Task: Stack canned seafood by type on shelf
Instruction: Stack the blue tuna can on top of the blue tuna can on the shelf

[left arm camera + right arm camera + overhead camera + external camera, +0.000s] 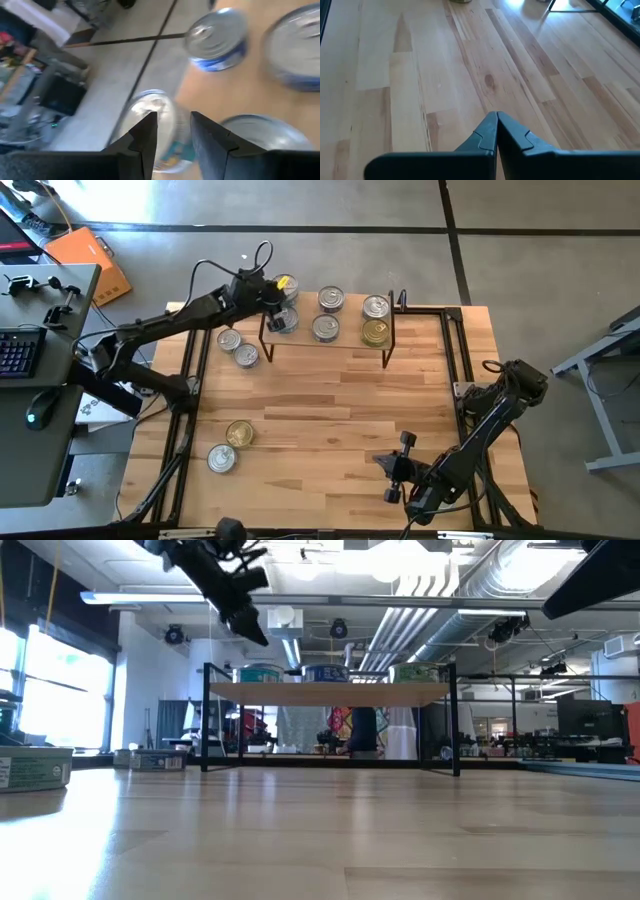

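Observation:
The shelf (345, 345) stands at the table's far side. It bears several silver-topped cans (331, 300) and a gold-topped one (376, 333). My left gripper (172, 132) hangs open just above the shelf's left end (245, 620). A silver-topped can with a bluish label (150, 117) stands on the board under and beyond its fingers, and no finger touches it. Two silver cans (238, 348) stand on the table left of the shelf. A gold can (239, 433) and a silver can (221, 458) stand near the front left. My right gripper (496, 125) is shut and empty over the front right.
The shelf's thin black legs (206, 720) stand on the tabletop. Black rails (455, 350) run along the table's left and right sides. Bare wood (330, 420) lies between the shelf and the near edge. A desk with a keyboard (20, 350) stands beyond the table's left side.

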